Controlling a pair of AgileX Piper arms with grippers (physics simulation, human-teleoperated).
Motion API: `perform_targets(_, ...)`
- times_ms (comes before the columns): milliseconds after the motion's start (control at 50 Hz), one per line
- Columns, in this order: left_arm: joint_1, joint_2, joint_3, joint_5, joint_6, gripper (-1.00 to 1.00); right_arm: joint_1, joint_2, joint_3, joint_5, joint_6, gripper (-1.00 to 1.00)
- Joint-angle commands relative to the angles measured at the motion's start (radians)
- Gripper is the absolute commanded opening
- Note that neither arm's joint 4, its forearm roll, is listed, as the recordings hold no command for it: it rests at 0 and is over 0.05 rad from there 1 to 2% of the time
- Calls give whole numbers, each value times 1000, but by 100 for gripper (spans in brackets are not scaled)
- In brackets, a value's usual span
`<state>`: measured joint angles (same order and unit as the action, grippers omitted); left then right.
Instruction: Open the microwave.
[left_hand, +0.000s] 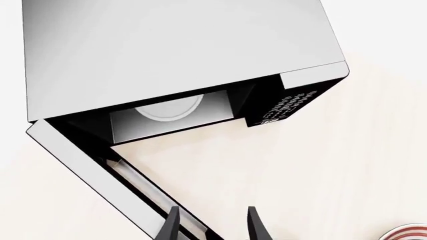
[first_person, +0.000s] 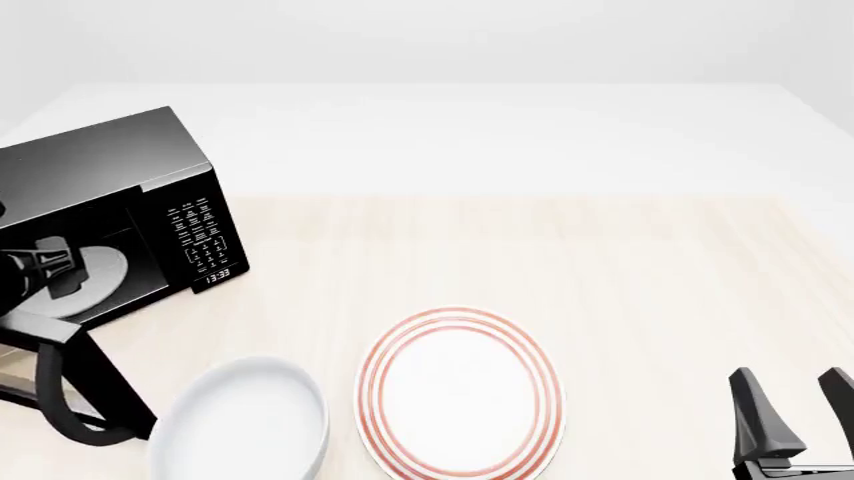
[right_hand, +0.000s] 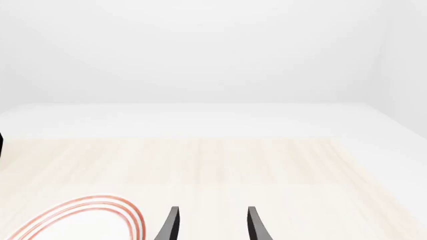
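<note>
Pale wooden bench (first_person: 641, 260) is carrying the glossy black box microwave (first_person: 120, 160) at far left; my left end effector (left_hand: 213, 225), spread, is hooking its half-swung door (left_hand: 100, 165) — I'm favouring a smooth outward arc.

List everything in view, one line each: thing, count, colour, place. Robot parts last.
microwave: one, glossy black, far left of the table, door swung open toward the camera
turntable: one, white, inside the microwave
plate: one, white with red rings, near centre of the table
bowl: one, white, left of the plate
table: one, pale wood
left gripper: one, black, fingers apart, by the open door
right gripper: one, black, fingers apart, near right of the table, holding nothing
</note>
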<state>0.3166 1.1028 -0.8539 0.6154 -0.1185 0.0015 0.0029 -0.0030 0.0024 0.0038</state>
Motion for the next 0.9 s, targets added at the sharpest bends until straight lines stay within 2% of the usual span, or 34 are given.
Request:
perform_targets(20,7,-15,14,5,-2,100,0,0,0,0,0,100)
perform_targets(900,40,-98,44,46,6,100,0,0,0,0,0,100)
